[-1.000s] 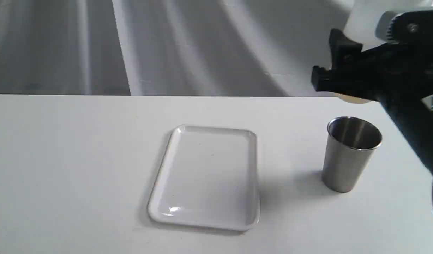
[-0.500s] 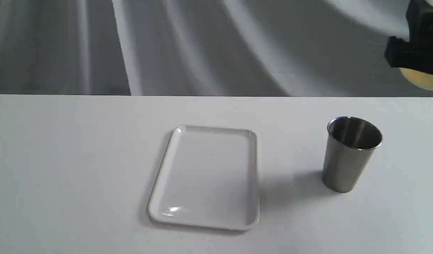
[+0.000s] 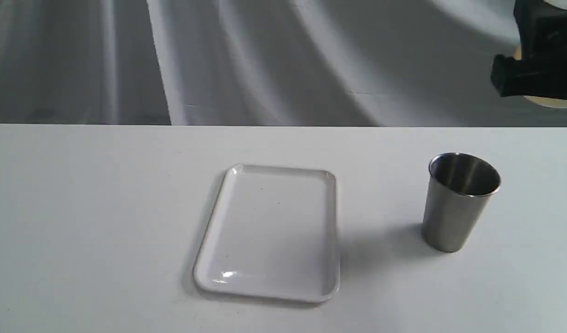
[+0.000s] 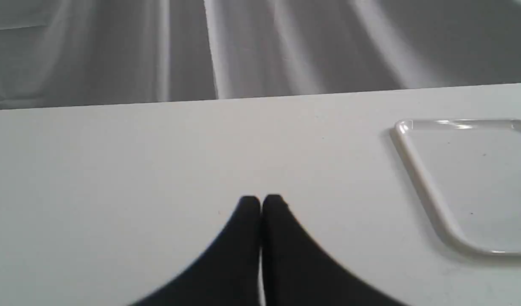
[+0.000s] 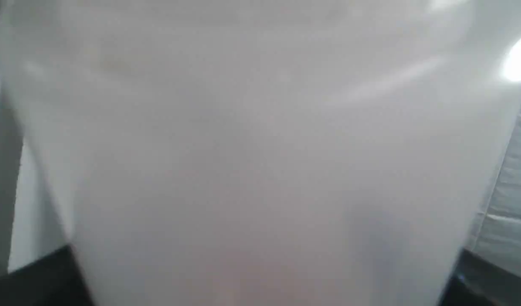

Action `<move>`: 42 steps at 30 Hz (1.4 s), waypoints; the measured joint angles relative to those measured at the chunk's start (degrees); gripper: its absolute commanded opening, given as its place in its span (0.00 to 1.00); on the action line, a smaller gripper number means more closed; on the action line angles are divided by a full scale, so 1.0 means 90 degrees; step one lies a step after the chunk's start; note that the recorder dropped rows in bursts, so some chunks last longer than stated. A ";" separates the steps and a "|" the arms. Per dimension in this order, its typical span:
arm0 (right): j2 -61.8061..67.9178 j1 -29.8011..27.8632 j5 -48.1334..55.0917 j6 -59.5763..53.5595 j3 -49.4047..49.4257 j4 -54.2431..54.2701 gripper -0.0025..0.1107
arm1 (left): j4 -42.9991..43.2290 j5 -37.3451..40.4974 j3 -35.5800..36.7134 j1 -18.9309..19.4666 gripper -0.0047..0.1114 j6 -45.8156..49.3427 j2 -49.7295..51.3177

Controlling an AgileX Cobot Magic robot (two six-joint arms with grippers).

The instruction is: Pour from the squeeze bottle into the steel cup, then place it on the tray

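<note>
Since second ago, your right jaws have carried squeeze bottle up and off to side, away from above steel cup. Right jaws grip bottle body, black fingers on either side; amber base shows beneath them. Cup stands upright on desk, below those jaws, offset toward tray. Tray lies flat beyond cup, well apart from them. Your left jaws sit closed, tips pressed together low over bare desk, tray off to one side.

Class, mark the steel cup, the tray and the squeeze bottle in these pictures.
steel cup [image 3: 454, 222]: exterior view, outer wall.
tray [image 3: 269, 231]: exterior view, bare floor.
squeeze bottle [image 5: 260, 148]: right wrist view, translucent side.
</note>
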 measured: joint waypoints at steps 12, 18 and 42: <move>0.0000 0.0000 0.1795 0.1842 -0.0320 -0.1758 0.02 | 0.0000 0.0000 0.0000 0.0000 0.04 0.0000 0.0000; 0.0000 0.0000 0.2178 0.3651 -0.0335 -0.3918 0.02 | 0.0000 0.0000 0.0000 0.0000 0.04 0.0000 0.0000; 0.1396 -0.0063 0.7245 1.2911 -0.1691 -1.3231 0.02 | 0.0000 0.0000 0.0000 0.0000 0.04 0.0000 0.0000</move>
